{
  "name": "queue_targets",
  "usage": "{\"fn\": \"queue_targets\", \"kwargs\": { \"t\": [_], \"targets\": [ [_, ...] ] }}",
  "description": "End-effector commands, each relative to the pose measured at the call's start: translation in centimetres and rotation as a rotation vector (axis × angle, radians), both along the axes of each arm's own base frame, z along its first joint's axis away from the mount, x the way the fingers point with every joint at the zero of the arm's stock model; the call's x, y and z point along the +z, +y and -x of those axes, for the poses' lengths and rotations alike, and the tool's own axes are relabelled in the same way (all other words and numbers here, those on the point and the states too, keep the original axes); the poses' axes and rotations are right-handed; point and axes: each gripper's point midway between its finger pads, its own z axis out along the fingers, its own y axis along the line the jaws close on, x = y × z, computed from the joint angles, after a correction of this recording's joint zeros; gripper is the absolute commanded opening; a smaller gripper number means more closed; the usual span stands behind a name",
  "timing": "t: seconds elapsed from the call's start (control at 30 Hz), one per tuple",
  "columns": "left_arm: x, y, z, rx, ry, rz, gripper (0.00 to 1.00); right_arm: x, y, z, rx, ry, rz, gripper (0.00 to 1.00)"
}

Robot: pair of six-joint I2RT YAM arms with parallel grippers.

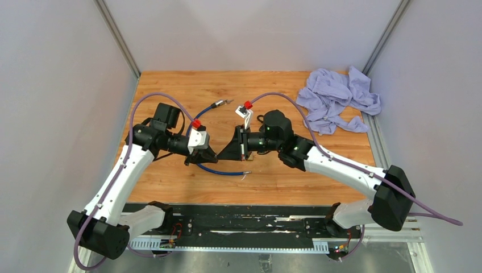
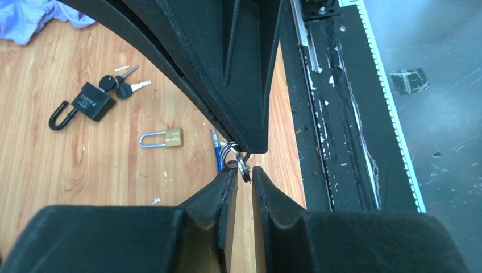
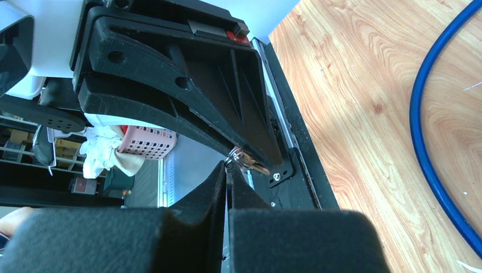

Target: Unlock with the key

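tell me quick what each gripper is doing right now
left gripper: nearly closed on the key ring with the key.
right gripper: closed, pinching the same key ring.

We see a wooden table (image 1: 170,91) carrying a crumpled lavender cloth (image 1: 336,99) at its far right corner, our landmark. Well to the left of the cloth lies a blue cable (image 1: 219,169), curving across the middle of the table. From the left wrist view, a black padlock (image 2: 85,104) with black-headed keys (image 2: 116,86) touching it and a small brass padlock (image 2: 165,138) lie on the wood on the near side of the cloth.
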Motion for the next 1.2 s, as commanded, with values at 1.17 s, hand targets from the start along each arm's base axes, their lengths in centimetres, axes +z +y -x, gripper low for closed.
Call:
{"fn": "queue_targets", "kwargs": {
  "t": [1.17],
  "targets": [
    [1.9,-1.3,0.2,0.219,0.422,0.064,0.00,0.6,-1.4,-2.4,-0.105,-0.199,0.043,0.33]
  ]
}}
